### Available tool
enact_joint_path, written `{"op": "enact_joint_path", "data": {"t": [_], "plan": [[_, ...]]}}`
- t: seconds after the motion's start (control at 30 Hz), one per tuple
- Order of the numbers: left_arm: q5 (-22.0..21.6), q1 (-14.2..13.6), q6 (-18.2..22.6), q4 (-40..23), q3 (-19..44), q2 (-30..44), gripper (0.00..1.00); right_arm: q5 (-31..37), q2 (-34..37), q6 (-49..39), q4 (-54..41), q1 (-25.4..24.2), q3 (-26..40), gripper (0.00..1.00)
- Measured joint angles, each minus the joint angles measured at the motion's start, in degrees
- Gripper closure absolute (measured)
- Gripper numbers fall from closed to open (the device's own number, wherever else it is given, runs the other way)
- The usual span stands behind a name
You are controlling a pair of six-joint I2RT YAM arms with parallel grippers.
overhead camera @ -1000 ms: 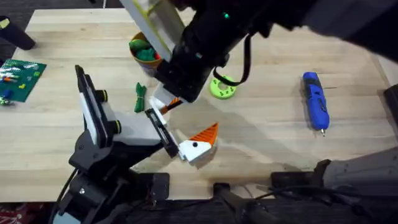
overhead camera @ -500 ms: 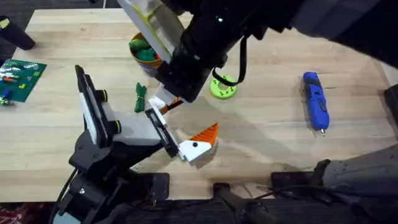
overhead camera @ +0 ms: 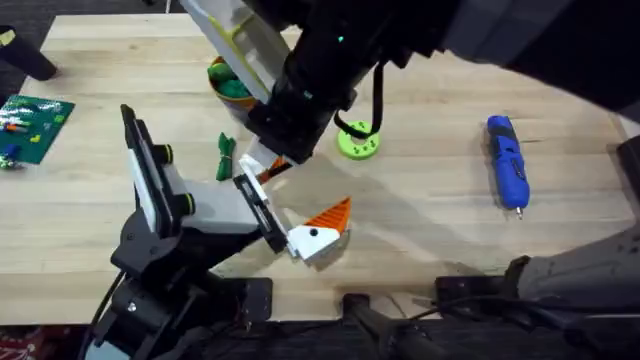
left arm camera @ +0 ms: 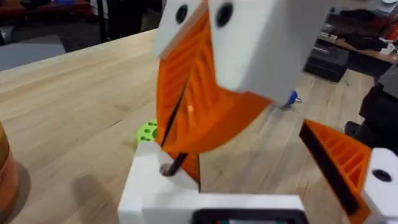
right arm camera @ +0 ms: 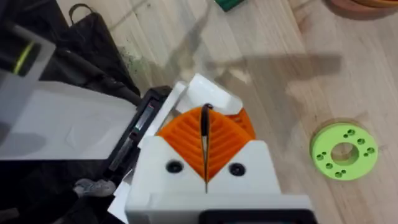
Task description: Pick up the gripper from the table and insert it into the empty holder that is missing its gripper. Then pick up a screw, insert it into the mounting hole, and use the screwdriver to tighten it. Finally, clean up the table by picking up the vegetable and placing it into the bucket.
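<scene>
Screwdriver [overhead camera: 506, 161] lies alone at right of frame; right gripper [right arm camera: 205, 144] pads pressed together; left gripper [overhead camera: 318, 226] fingers apart.

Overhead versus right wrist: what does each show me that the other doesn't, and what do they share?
Overhead alone: the blue screwdriver lying on the table's right side, the green circuit board at the left edge, and the bucket with toy pieces inside.

Right wrist alone: the right gripper with its orange pads pressed together on a thin dark screw, over the white holder.

Both: the lime-green ring dish and the wooden table.
</scene>
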Motion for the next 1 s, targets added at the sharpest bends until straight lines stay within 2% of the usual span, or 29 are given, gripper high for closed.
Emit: {"op": "enact_joint_path", "data": {"t": [1.0], "plan": [[0.00,0.00,0.00,0.00,0.00,0.00,0.017,1.02,0.22,0.00,0.06,0.00,0.00,0.993]]}}
